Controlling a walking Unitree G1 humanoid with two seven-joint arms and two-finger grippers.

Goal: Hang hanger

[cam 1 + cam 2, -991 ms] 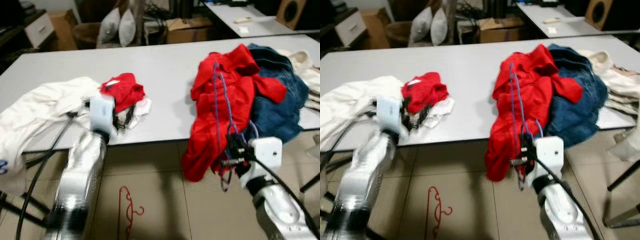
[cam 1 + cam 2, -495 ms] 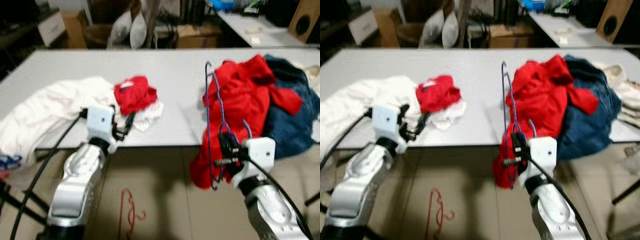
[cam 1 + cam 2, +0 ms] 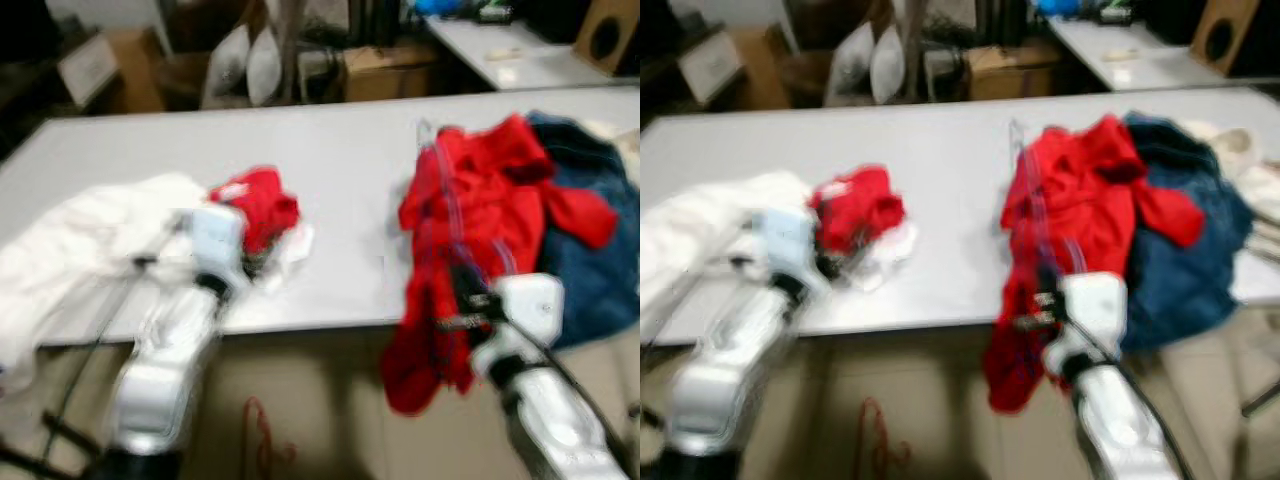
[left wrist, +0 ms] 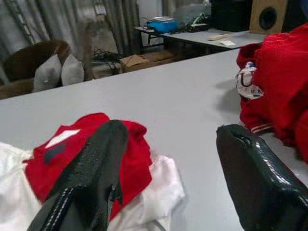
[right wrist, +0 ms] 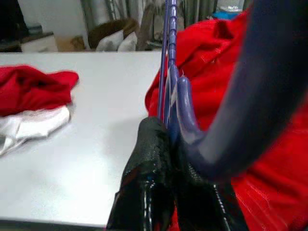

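A purple wire hanger (image 5: 168,72) stands upright in front of the red garment (image 3: 480,190) that drapes over the table's near edge. My right gripper (image 5: 168,144) is shut on the hanger's lower part, just above the table edge (image 3: 455,310). My left gripper (image 4: 173,130) is open with nothing between its fingers. It hovers at the table's near edge beside a small red cloth (image 3: 258,200) lying on white fabric (image 3: 90,230). The head views are blurred.
A blue denim garment (image 3: 585,250) lies right of the red one on the grey table (image 3: 340,150). A red hanger (image 3: 258,440) lies on the tiled floor under the near edge. Boxes, pillows and another table stand behind.
The head camera has shifted and the picture has blurred. My right gripper stays shut on the purple hanger. My left gripper sits slightly closer to the small red cloth.
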